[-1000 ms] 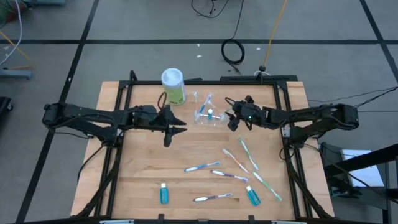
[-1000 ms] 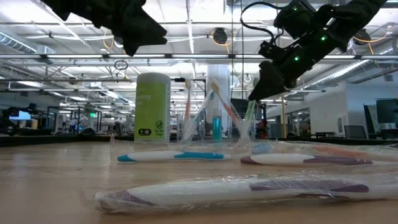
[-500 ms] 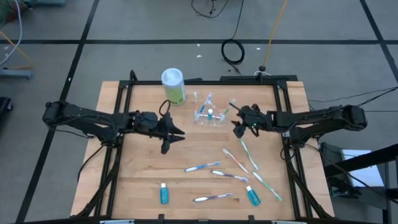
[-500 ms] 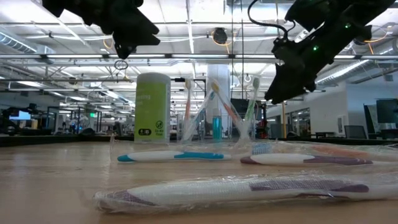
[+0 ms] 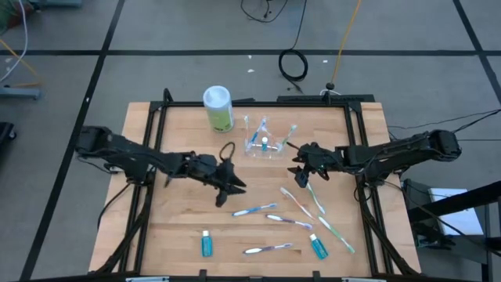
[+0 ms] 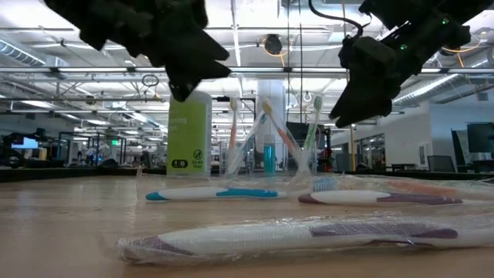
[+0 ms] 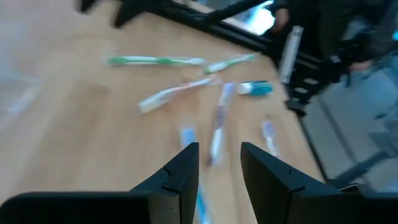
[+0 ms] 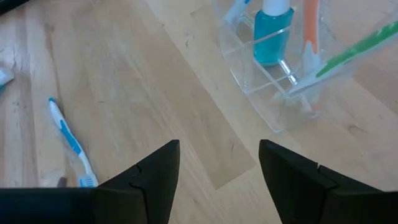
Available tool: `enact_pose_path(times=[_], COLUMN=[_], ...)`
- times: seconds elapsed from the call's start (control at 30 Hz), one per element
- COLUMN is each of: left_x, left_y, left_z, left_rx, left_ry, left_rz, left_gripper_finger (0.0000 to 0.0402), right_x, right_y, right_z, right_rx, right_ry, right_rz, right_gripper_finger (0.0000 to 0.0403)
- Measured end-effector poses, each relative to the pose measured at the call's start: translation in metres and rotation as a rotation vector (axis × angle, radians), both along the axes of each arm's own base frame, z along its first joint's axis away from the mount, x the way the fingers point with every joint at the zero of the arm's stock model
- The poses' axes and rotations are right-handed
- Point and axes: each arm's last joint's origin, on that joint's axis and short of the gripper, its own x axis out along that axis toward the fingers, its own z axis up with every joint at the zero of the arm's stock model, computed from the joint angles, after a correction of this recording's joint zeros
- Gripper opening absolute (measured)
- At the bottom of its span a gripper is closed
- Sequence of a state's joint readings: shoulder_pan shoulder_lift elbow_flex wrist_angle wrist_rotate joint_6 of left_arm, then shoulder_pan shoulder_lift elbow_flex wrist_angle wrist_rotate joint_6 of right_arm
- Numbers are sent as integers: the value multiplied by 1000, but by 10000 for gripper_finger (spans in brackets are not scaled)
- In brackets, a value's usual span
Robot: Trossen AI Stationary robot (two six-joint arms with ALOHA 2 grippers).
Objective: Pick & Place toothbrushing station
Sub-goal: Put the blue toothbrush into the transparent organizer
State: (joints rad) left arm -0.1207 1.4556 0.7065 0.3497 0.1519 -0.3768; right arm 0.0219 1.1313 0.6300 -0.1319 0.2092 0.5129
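Ahead of my right jaws stands the clear cup [image 8: 292, 68] holding brushes; a blue toothbrush [image 7: 211, 134] lies flat beyond my left jaws.

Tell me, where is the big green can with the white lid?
In the high view the green canister stands upright near the table's far edge, left of centre, just left of the clear cup holding toothbrushes.

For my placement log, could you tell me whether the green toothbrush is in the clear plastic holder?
In. The green toothbrush leans inside the clear plastic holder, beside the blue white-capped tube.
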Motion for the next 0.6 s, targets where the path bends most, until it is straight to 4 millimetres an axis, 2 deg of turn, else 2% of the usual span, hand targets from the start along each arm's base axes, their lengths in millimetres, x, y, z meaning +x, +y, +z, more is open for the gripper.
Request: enact_pose_path(times=[0.2,0.5,0.6], left_x=[40,92,106], left_y=[-8,-18,-23], left_z=[-15,-28,-38], left_rx=[-46,41,85], left_ry=[52,325,353], left_rz=[-71,-132,-121], left_gripper_finger=[122,122,122], right_x=[0,2,3], right_y=[0,0,0], right_z=[0,3,4], right_rx=[-1,-1,0], right_ry=[-2,-39,-50], right_rz=[-1,-1,1], right_gripper_finger=[212,212,211])
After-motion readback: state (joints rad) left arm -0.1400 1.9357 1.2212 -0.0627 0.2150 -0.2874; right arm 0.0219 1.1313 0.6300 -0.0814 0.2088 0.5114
